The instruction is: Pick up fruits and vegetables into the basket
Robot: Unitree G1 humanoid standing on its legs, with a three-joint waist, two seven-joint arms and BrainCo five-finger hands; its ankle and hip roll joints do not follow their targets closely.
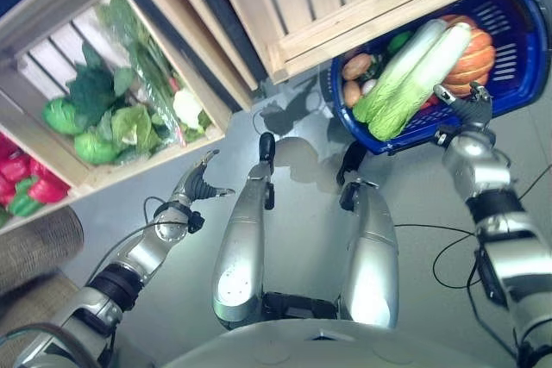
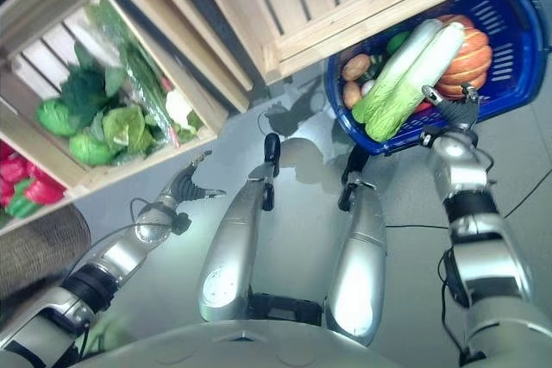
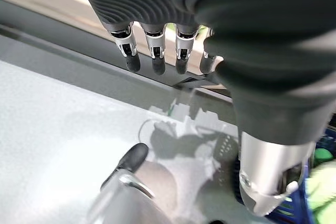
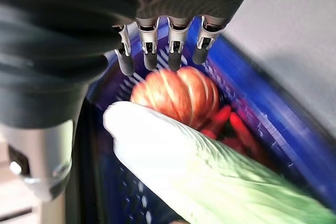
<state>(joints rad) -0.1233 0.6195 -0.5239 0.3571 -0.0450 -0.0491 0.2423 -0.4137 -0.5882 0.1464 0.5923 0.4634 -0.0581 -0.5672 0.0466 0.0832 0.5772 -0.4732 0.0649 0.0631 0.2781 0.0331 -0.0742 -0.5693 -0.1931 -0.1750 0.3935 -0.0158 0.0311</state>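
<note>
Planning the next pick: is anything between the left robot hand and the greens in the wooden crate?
Only the crate's front rim visibly stands in the way. The left robot hand hangs open just below that rim, holding nothing, and the green vegetables lie behind it, so the hand must pass over the board.

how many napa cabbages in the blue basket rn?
2. Both lie side by side across the blue basket: one napa cabbage nearer the crates, the other beside it against the orange pumpkin. More could be hidden underneath.
</note>
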